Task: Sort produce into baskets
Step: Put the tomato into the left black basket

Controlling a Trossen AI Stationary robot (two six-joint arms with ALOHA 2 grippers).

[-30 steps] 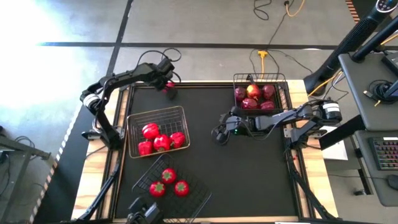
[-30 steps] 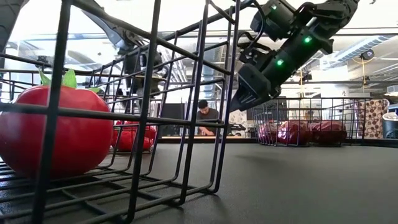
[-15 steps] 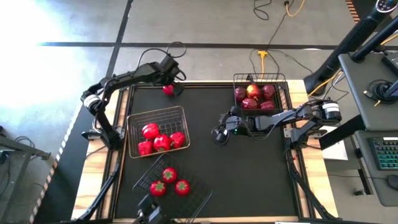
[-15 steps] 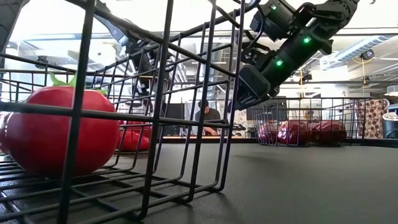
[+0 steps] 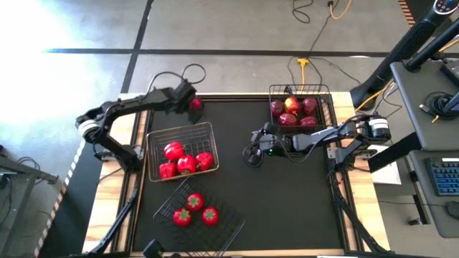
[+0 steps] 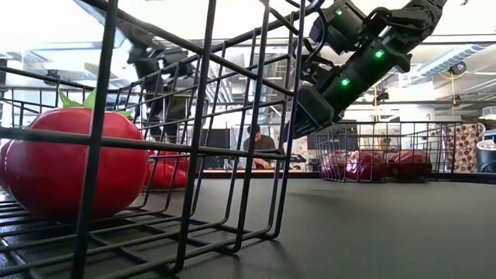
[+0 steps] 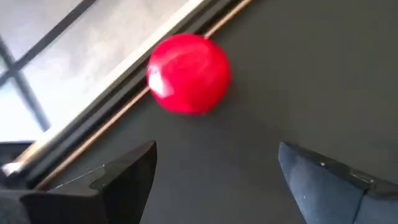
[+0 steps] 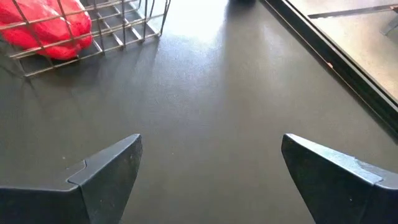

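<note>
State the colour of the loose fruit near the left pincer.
Bright red fruit; left wrist view shows it best.

On the counter (image 5: 287, 201), taking the high view as a clock face, one basket (image 5: 301, 106) sits at about one o'clock holding apples (image 5: 292, 105). A second basket (image 5: 181, 150) lies at nine o'clock with peppers (image 5: 173, 151) in it. A third basket (image 5: 197, 215) at seven o'clock holds three tomatoes (image 5: 194, 202). A loose fruit (image 5: 195, 104), probably an apple, rests at eleven o'clock by the counter's far edge, just beside the left tool (image 5: 188, 100). The right tool (image 5: 252, 154) hangs over the counter's middle, between the baskets.
</note>
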